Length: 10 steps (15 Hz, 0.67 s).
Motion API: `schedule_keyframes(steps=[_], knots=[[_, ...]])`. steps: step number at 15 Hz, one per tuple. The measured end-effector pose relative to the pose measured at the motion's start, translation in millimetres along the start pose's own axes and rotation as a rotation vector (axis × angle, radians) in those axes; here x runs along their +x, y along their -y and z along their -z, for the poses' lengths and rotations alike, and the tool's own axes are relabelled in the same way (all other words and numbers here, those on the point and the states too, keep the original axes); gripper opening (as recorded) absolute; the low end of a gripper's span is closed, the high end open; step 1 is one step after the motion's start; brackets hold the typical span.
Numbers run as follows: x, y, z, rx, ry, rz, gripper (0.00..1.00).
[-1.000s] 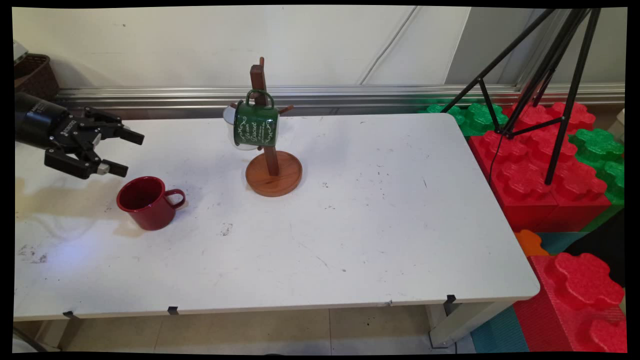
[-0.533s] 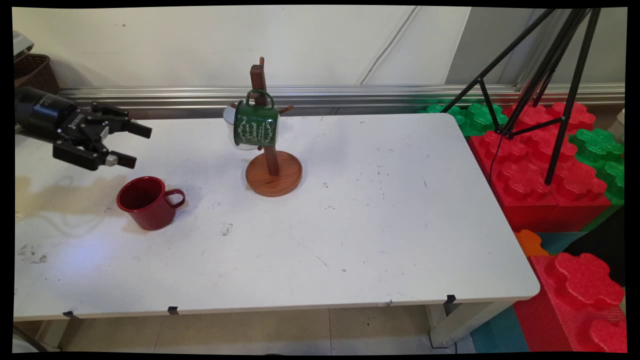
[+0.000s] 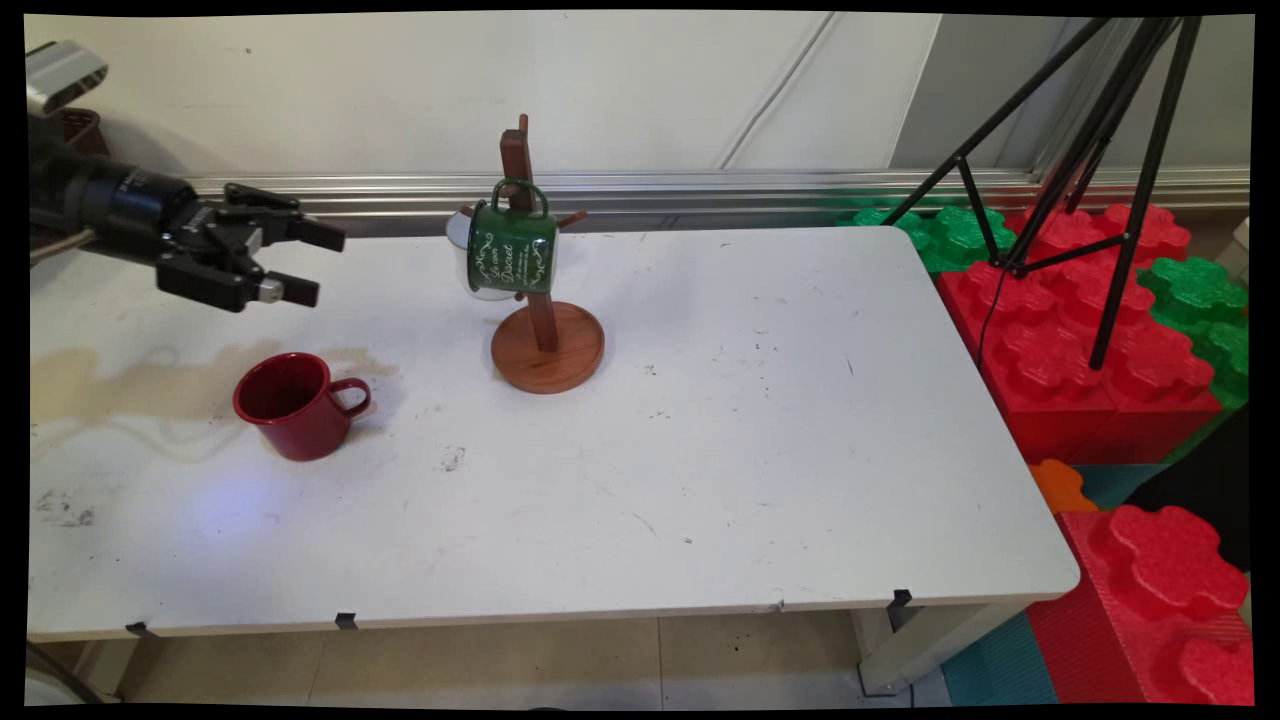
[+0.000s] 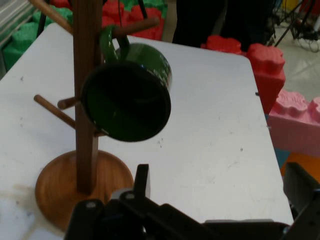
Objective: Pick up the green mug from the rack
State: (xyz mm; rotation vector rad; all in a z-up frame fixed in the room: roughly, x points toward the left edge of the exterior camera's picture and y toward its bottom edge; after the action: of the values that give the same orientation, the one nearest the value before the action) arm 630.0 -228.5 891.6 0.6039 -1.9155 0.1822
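Gripper (image 3: 305, 262) spread wide, empty, above table (image 3: 760, 450), aimed at green mug (image 3: 512, 248) hanging on wooden stand (image 3: 545, 345). Red mug (image 3: 295, 405) below.

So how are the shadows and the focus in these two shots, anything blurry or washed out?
Main view: sharp, evenly lit; the gripper throws a soft brownish shadow on the table beside the red mug. Hand view: the green mug and wooden stand are soft, the mug's inside nearly black, the gripper's linkage dark.

A white table (image 3: 760, 450) stands before a pale wall (image 3: 400, 90), red and green foam blocks (image 3: 1090, 330) beside it.
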Motion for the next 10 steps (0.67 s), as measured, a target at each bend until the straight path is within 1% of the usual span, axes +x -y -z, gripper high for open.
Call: schedule_keyframes(steps=[5,10], knots=[[2,6,-26,-0.004,-0.039,0.007,1.0],[1,14,-54,-0.009,-0.064,0.0,1.0]])
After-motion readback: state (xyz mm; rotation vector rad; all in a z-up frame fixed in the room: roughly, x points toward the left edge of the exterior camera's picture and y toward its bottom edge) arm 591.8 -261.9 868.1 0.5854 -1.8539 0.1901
